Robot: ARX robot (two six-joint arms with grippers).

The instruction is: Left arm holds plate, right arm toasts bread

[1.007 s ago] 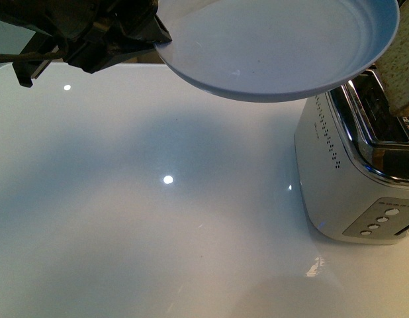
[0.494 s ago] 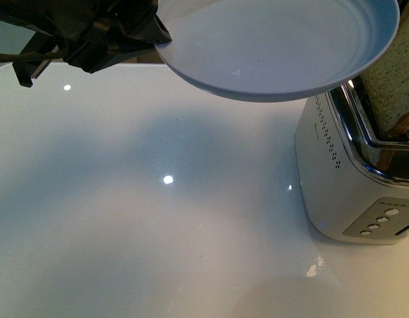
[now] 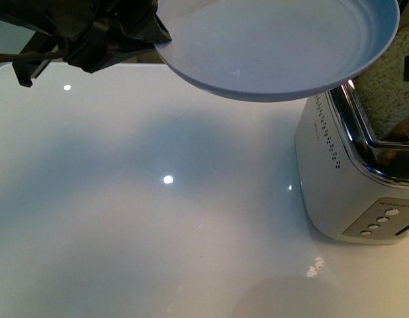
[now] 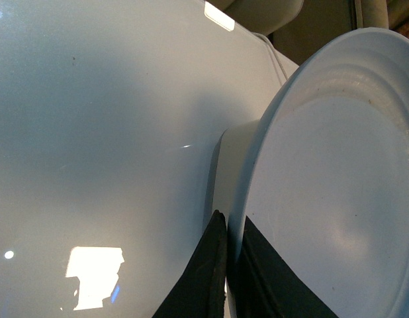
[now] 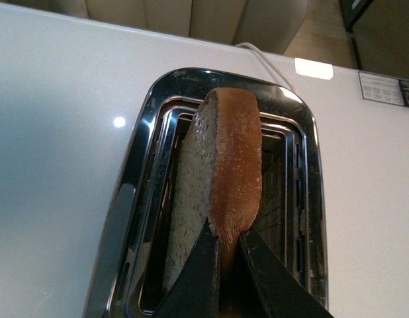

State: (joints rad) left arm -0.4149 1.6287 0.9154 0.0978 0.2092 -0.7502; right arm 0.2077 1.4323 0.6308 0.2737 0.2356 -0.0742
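The left gripper [image 4: 226,222] pinches the plate [image 4: 323,199] by its rim, holding it up off the bench [image 3: 125,218]. The right gripper [image 5: 227,240] clamps the bread [image 5: 221,159] by its crust, and the slice stands partly inside the toaster [image 5: 128,192] slot just beyond its fingertips.

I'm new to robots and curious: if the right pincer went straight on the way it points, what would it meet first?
Probably the toaster. The right pincer, shut on the bread, points into its open slot, so the chrome slot edges likely come first; depth is unclear.
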